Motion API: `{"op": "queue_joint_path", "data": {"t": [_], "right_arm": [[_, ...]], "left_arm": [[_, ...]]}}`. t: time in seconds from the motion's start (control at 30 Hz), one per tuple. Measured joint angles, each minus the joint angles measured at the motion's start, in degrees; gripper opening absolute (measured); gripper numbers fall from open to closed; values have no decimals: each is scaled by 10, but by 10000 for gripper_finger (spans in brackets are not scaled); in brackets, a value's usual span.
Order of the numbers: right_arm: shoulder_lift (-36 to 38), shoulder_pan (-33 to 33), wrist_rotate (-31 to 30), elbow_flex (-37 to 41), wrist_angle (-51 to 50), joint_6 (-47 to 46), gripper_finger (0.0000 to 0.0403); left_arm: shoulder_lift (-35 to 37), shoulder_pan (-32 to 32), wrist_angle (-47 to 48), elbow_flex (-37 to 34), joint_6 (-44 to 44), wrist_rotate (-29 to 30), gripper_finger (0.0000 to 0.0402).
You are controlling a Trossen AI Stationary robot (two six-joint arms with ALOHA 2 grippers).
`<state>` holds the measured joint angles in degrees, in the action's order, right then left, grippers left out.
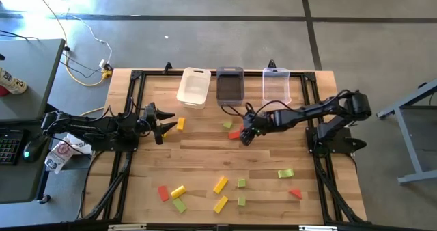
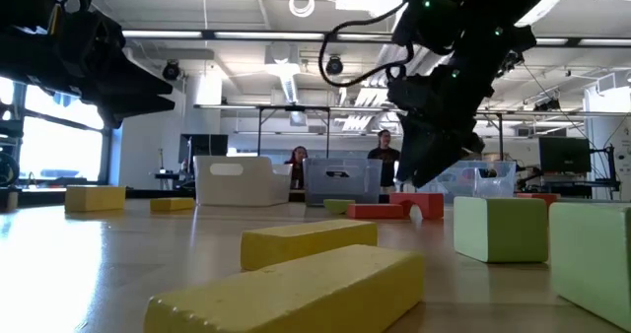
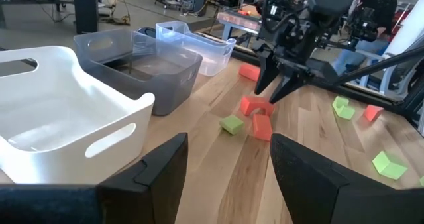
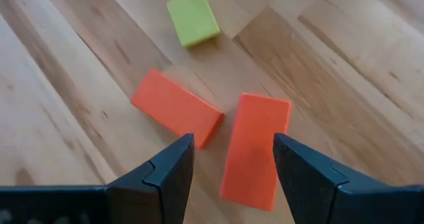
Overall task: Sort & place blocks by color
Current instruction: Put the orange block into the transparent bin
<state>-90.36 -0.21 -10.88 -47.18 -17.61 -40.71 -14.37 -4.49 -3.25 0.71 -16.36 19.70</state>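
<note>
Red blocks [image 4: 254, 150] lie touching beneath the right gripper's [image 4: 232, 168] open fingers, which risk nudging both; left gripper [image 1: 162, 121] waits open.

A white bin [image 1: 193, 87], a grey bin [image 1: 230, 86] and a clear bin [image 1: 276, 85] are sitting side by side along the wooden bench [image 1: 205, 159].

A table [image 1: 205, 156] of pale wooden planks with visible grain and a smooth, lightly glossy finish. On it, small solid blocks with a smooth matt look: several red, light green and yellow blocks. Beside them stand three plastic bins: an opaque white bin [image 3: 59, 118], a translucent grey bin [image 3: 142, 68] and a clear bin [image 3: 195, 42].
</note>
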Motion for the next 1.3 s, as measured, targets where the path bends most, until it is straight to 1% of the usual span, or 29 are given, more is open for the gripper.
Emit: {"op": "queue_joint_path", "data": {"t": [0.27, 0.57, 1.07, 1.3], "right_arm": [[-23, 0, -17, -3, 3, 1, 192], [-9, 0, -35, 0, -4, 1, 192], [-10, 0, -40, 2, -32, -10, 192], [-49, 0, -37, 2, -31, -9, 192]], "left_arm": [[0, 0, 0, 0, 0, 0, 202], [0, 0, 0, 0, -1, 0, 202], [0, 0, 0, 0, 0, 0, 202], [0, 0, 0, 0, 0, 0, 202]]}}
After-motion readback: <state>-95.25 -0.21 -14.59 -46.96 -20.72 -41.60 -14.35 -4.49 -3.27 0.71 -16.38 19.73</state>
